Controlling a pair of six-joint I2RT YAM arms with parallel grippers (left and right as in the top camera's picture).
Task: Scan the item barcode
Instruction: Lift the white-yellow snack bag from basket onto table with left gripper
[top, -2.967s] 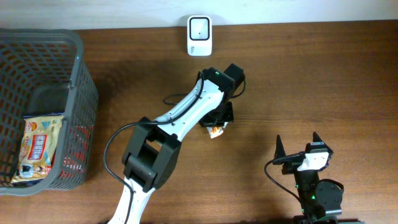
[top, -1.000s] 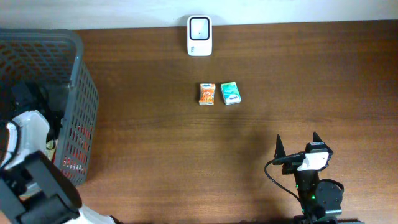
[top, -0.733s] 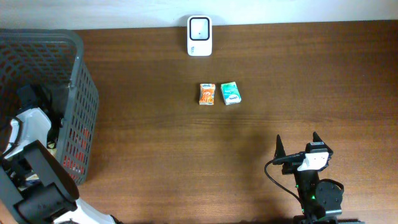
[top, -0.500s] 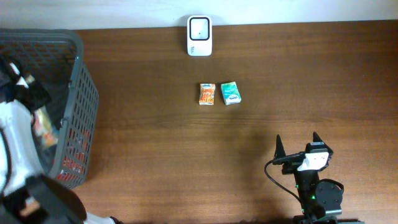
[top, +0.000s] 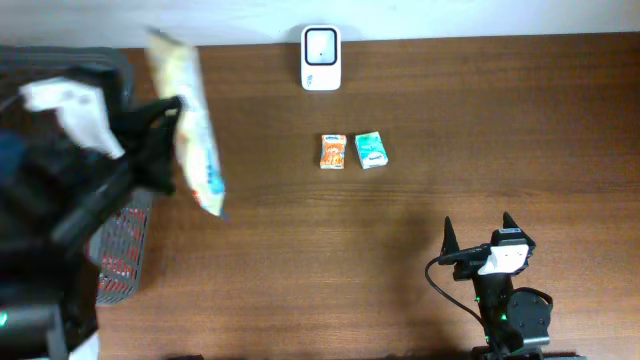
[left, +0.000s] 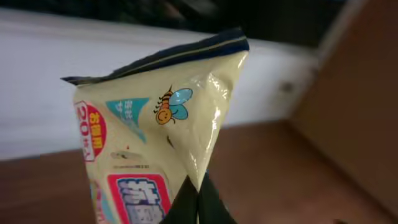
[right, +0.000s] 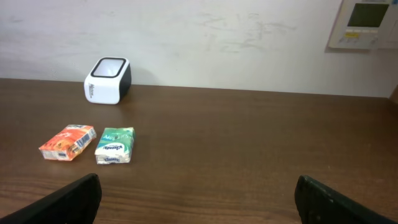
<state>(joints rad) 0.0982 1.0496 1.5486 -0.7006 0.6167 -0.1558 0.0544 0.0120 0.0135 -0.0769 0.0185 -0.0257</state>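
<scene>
A pale yellow snack bag (top: 192, 130) with red and blue print hangs high over the table's left side, and my left gripper (top: 168, 122) is shut on its edge. In the left wrist view the black fingers (left: 186, 205) pinch the bag (left: 155, 130) at its lower fold. The white barcode scanner (top: 321, 44) stands at the table's back edge, right of the bag; in the right wrist view the scanner (right: 107, 79) faces up. My right gripper (top: 476, 237) rests open near the front right, nothing between its fingers (right: 68, 199).
A small orange pack (top: 333, 151) and a green tissue pack (top: 371, 149) lie side by side mid-table, below the scanner. The grey mesh basket (top: 120, 250) at the left is largely hidden under my left arm.
My left gripper shut on the snack bag inside the basket and lifted it up and to the right, out of the basket. The right arm has not moved.
</scene>
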